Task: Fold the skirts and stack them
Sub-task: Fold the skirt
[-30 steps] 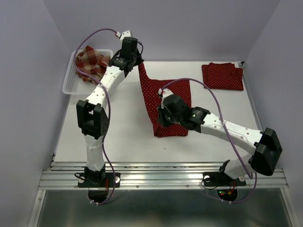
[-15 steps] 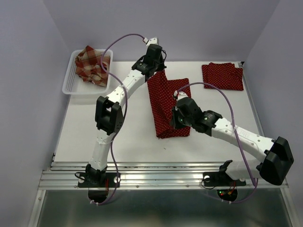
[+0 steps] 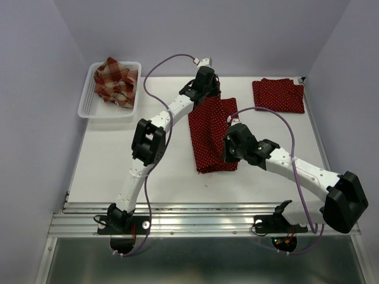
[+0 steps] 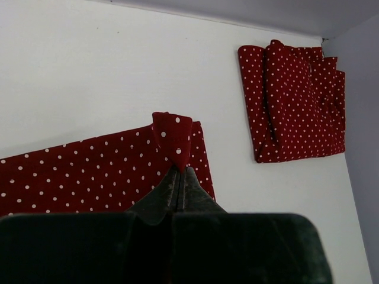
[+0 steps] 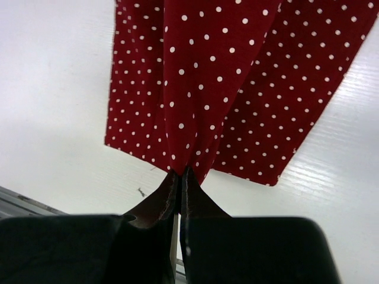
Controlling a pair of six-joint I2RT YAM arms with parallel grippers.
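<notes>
A dark red polka-dot skirt (image 3: 208, 133) lies lengthwise in the middle of the table, doubled over on itself. My left gripper (image 4: 180, 170) is shut on a pinched corner of this skirt (image 4: 100, 174) at its far end. At the near end my right gripper (image 5: 180, 173) is shut on a fold of the same skirt (image 5: 237, 83), slightly lifted. A second polka-dot skirt (image 3: 278, 94) lies folded at the far right corner, also seen as a folded skirt (image 4: 293, 106) in the left wrist view. The plaid skirt (image 3: 115, 81) sits crumpled in the basket.
A white slotted basket (image 3: 89, 106) stands at the far left corner of the table. The left arm (image 3: 151, 139) stretches diagonally across the table's left half. The right arm (image 3: 296, 168) reaches in from the right. Grey walls close in on both sides.
Both grippers have carried the skirt's left edge rightwards over the rest of it, so the cloth is now narrower and doubled. The left arm swung from near the basket towards the middle.
</notes>
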